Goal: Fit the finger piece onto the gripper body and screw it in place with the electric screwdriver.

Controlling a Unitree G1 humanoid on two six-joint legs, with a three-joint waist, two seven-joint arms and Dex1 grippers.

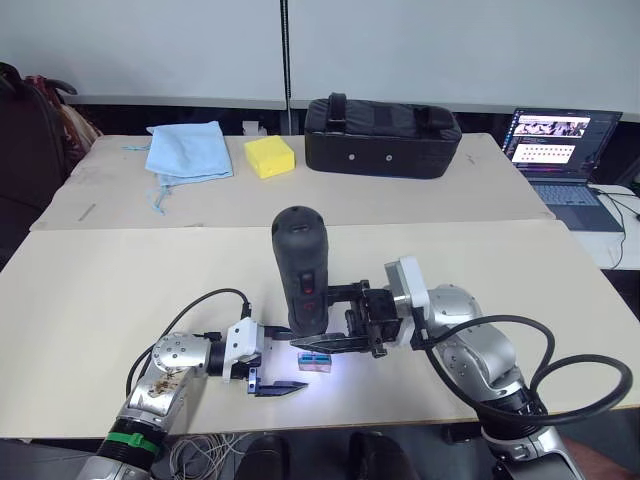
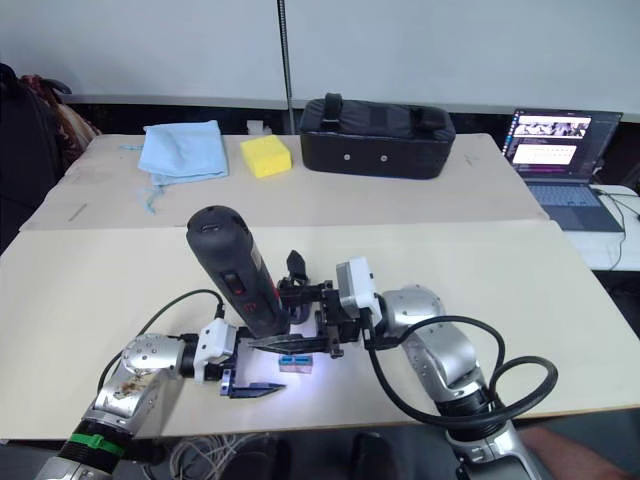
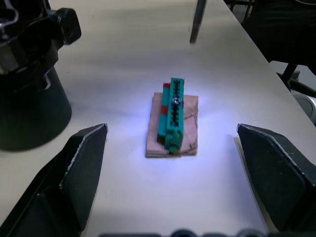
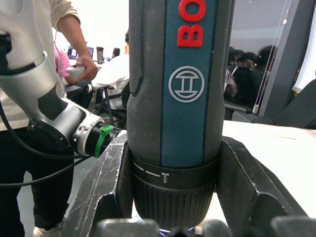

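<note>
Screwdriver, rigid and top-heavy, is clamped low on its barrel by right gripper near desk's front edge; left gripper is spread empty.

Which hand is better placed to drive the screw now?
Right. The right hand is shut on the upright screwdriver near the lit green block; the left hand is open and empty.

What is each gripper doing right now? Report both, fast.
Left gripper: open, holding nothing, fingers either side of a small green block on a tan base.
Right gripper: shut on the thick black upright electric screwdriver.
</note>
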